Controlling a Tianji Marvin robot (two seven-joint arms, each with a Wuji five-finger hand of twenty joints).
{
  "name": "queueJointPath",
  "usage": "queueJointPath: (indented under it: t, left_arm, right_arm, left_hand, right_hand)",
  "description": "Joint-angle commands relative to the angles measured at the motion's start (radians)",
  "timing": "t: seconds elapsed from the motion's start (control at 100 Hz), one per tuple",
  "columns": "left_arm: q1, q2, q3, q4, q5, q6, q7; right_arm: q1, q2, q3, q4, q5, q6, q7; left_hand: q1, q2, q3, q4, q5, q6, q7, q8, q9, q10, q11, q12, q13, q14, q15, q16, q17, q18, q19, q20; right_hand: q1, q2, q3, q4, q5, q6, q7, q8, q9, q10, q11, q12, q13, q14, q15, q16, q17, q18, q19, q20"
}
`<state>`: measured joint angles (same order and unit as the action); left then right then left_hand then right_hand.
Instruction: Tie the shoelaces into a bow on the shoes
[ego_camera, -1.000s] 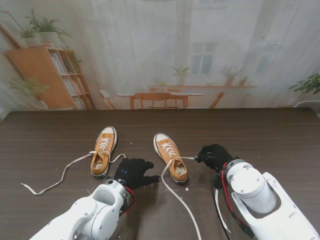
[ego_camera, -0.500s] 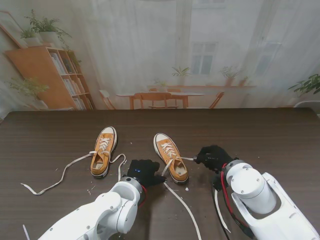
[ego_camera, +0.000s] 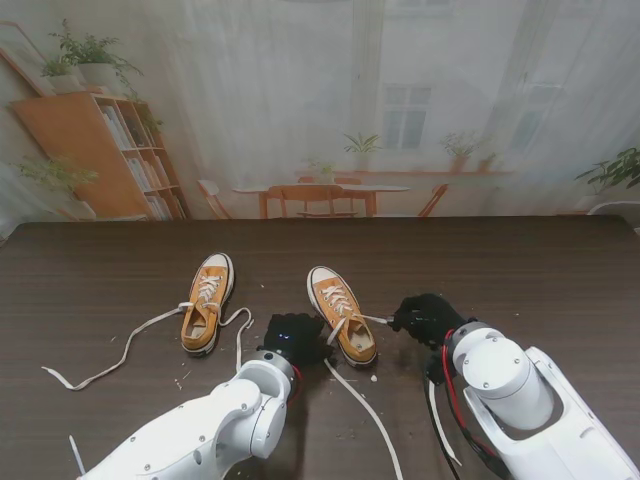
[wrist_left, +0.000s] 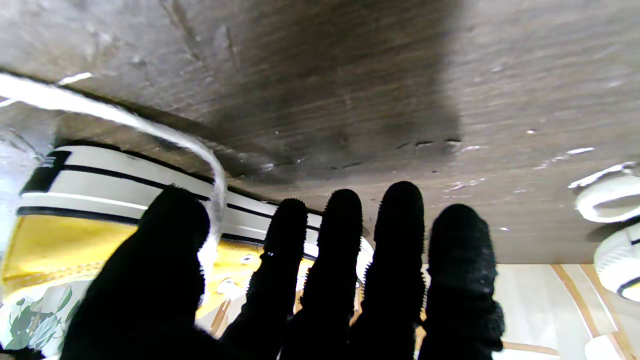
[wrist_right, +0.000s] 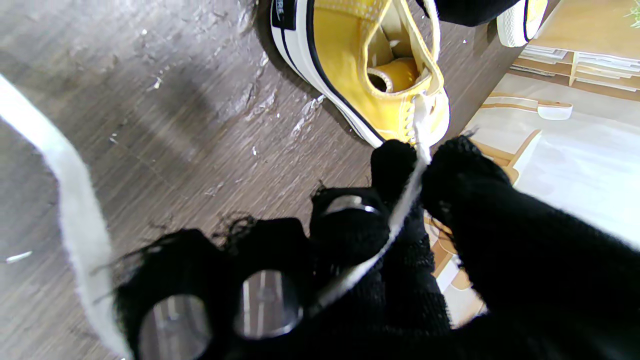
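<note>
While the right hand (ego_camera: 425, 315) pinches a lace (wrist_right: 400, 210) of the right shoe (ego_camera: 341, 314), the left hand (ego_camera: 292, 337) is spread low at the tabletop beside it.

Soft, even light is cast overall. A broad shadow is seen on the counter (wrist_left: 350, 100) at 12 o'clock; near shoelaces (wrist_right: 75, 240) are blurred.

Two shoes stand on the tabletop (ego_camera: 520, 270), toes pointing away from me. The left shoe (ego_camera: 207, 302) lies well apart from the right shoe (ego_camera: 341, 313). The left hand (ego_camera: 294, 338) sits just beside the right shoe's left side, the right hand (ego_camera: 425, 316) near its right side, pinching its lace (wrist_right: 400, 210). The left shoe's lace (ego_camera: 120, 352) trails leftward and nearer to me.
</note>
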<state>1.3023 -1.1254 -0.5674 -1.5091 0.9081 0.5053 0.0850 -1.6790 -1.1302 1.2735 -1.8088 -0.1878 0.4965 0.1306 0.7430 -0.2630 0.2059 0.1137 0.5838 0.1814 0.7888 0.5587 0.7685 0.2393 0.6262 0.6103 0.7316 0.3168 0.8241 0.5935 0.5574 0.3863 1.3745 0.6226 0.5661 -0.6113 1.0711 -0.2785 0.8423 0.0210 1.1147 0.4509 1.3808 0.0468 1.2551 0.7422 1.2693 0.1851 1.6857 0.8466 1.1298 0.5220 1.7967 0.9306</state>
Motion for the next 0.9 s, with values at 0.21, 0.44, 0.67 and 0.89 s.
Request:
queueJointPath:
  t: [0.21, 0.44, 0.67, 0.89]
  left_arm:
    - [-0.012, -0.01, 0.021, 0.001, -0.016, -0.007, -0.022]
    - [-0.002, -0.01, 0.024, -0.008, -0.009, 0.005, -0.017]
    - [0.002, -0.003, 0.019, -0.017, -0.011, 0.01, -0.043]
    - [0.031, 0.004, -0.032, -0.05, 0.002, 0.025, -0.052]
  right_arm:
    - [-0.015, 0.007, 0.008, -0.02, 0.009, 0.004, 0.022]
    - [-0.024, 0.009, 0.011, -0.031, 0.008, 0.004, 0.027]
    - [-0.028, 0.009, 0.011, -0.036, 0.011, 0.001, 0.028]
    - [-0.028, 0.008, 0.01, -0.033, 0.017, -0.002, 0.029]
  left_hand:
    - [0.085, -0.141, 0.191, -0.021, -0.015, -0.05, 0.102, -0.056, 0.031, -0.019, 0.037, 0.035, 0.048, -0.02, 0.048, 0.033, 0.047, -0.044, 0.07, -0.008]
    - [0.211, -0.169, 0.303, -0.079, -0.025, -0.091, 0.226, -0.068, 0.108, -0.043, 0.028, 0.207, 0.077, -0.056, 0.106, 0.052, 0.07, -0.068, 0.114, -0.013]
    - [0.274, -0.093, 0.242, -0.123, -0.109, -0.068, 0.326, 0.043, 0.078, -0.054, 0.063, 0.258, 0.043, -0.071, 0.155, 0.074, 0.032, -0.098, 0.153, 0.019]
    - [0.14, -0.081, 0.354, -0.016, -0.234, -0.052, 0.43, 0.268, -0.018, -0.054, 0.097, 0.237, -0.026, -0.064, 0.143, 0.08, -0.02, -0.127, 0.14, 0.044]
  right_hand:
    - [0.009, 0.016, -0.03, -0.002, -0.006, -0.015, -0.003, -0.017, 0.005, -0.002, 0.015, 0.015, 0.035, -0.027, 0.066, 0.003, 0.037, -0.003, 0.19, 0.017]
    - [0.014, 0.021, -0.033, -0.001, -0.003, -0.015, -0.001, -0.017, 0.007, -0.002, 0.016, 0.015, 0.035, -0.025, 0.068, 0.003, 0.037, -0.004, 0.189, 0.017]
    - [0.017, 0.024, -0.036, -0.001, 0.0, -0.014, 0.0, -0.016, 0.008, -0.001, 0.017, 0.016, 0.035, -0.025, 0.07, 0.003, 0.038, -0.004, 0.189, 0.018]
    - [0.02, 0.026, -0.037, 0.0, 0.0, -0.013, 0.0, -0.016, 0.008, -0.002, 0.017, 0.017, 0.035, -0.025, 0.07, 0.003, 0.038, -0.004, 0.189, 0.018]
